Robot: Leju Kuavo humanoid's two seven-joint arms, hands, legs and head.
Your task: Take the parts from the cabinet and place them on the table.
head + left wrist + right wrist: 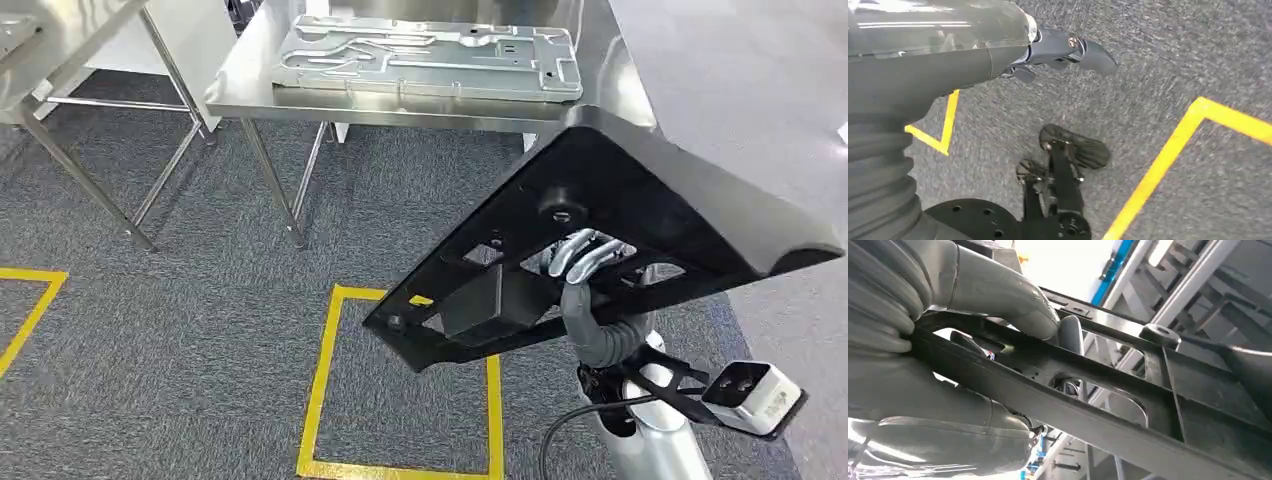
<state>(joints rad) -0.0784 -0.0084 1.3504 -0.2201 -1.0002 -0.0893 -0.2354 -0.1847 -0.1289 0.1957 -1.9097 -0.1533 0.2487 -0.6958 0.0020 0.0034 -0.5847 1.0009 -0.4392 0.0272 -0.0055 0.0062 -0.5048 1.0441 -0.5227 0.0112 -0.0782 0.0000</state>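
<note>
My right hand (585,258) grips a large black plastic frame part (640,190) from underneath and holds it tilted above the carpet, short of the steel table (245,75). In the right wrist view the thumb and fingers of that hand (948,410) wrap a bar of the black frame (1128,390). A silver stamped metal plate (430,55) lies flat on the table. My left hand (1063,50) hangs over the floor with its fingers apart and nothing in it.
A second steel table (60,30) stands at the far left, its legs on the grey carpet. Yellow tape marks a square (330,380) on the floor below the held part. A paler grey floor strip (750,80) runs along the right.
</note>
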